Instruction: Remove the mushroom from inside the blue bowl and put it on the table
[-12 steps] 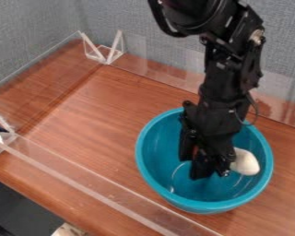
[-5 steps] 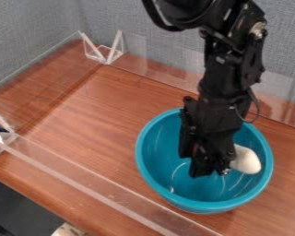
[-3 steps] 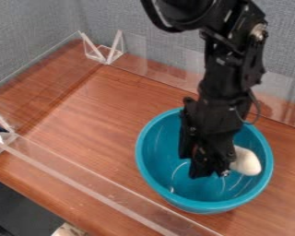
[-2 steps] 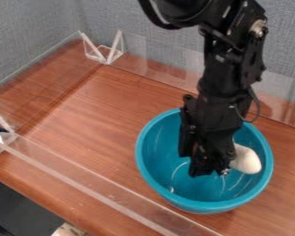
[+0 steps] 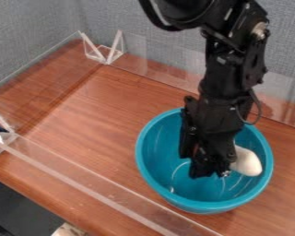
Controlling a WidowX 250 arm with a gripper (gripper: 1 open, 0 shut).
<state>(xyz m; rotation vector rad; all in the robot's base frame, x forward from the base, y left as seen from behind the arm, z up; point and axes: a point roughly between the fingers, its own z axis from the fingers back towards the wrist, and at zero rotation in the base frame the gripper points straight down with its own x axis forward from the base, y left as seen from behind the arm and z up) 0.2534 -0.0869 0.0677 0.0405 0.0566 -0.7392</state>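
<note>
Fingers [image 5: 202, 166] of the black robot gripper [image 5: 208, 169] reach straight down into the large round turquoise-blue plastic bowl [image 5: 162, 157], their dark tips low over its glossy floor. From this angle the fingers merge into one black mass, so I cannot tell whether they are spread, pressed together or pinching anything.

Just to the right of the fingertips, inside the bowl, lies the small toy mushroom [image 5: 247, 162]; only its rounded cream-white part shows, and the arm hides its left edge. It seems to touch the gripper's side, though the picture is too coarse to be sure, and whether the fingers actually have hold of it cannot be made out.

The bowl sits on the reddish-brown wood-grain tabletop [image 5: 88, 101], towards the near right corner, close behind the clear acrylic wall [image 5: 76, 175] that runs along the front edge. The black jointed robot arm [image 5: 230, 64] rises from the gripper and leans up and back out of the top of the view. At the far left corner of the tabletop a small white wire-like bracket joins the acrylic edging, well apart from the bowl.
</note>
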